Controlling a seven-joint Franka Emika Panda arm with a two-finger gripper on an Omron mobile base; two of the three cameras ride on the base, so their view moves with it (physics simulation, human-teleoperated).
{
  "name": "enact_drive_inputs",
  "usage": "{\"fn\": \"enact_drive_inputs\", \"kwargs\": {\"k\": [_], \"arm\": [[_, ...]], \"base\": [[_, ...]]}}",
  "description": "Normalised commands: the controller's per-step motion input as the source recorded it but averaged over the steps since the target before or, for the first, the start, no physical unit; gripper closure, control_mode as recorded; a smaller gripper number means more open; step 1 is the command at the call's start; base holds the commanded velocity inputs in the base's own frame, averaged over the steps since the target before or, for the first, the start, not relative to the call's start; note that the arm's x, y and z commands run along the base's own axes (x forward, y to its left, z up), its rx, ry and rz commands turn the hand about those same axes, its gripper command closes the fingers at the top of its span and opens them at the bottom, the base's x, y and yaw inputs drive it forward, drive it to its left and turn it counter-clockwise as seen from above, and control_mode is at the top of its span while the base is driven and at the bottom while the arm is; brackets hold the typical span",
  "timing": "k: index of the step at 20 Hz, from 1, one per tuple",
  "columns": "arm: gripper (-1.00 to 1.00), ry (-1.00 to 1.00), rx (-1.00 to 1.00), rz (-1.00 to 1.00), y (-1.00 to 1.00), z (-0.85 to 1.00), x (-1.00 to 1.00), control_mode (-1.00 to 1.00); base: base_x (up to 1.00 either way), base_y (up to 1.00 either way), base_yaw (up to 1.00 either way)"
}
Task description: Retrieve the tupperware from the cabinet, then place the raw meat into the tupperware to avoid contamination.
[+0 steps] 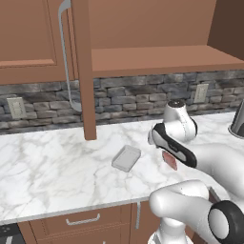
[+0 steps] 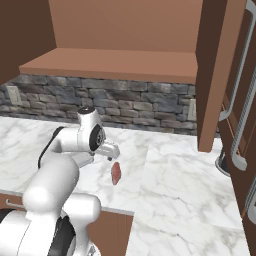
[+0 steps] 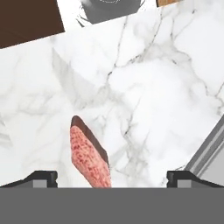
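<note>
Currently I list: gripper [image 3: 112, 177] spread wide and empty, hanging over the raw meat [image 3: 89, 156] on the marble counter [image 1: 47, 171]; tupperware [image 1: 126, 157] near it, below the open cabinet [image 1: 157, 59].

Worktop [image 1: 52, 167]: white marble with grey veins. Lying on it: one translucent tupperware [image 1: 126, 157], flat; one raw meat [image 2: 116, 173] slab, near the front edge, apart from it.
</note>
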Motion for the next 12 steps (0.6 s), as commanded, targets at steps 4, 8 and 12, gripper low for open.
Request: {"fn": "enact_drive_inputs", "kwargs": {"k": [4,8,12], "arm": [[-1.0,-0.01,0.05,0.17,-0.4,0.0,0.01,-1.0],[-1.0,0.0,0.03,0.11,-0.13,-0.08,0.04,-1.0],[-1.0,0.03,0.0,0.07,-0.04,-0.19,0.02,-1.0]], "base": [[0.0,0.0,0.0],[0.0,0.0,0.0],[0.0,0.0,0.0]]}}
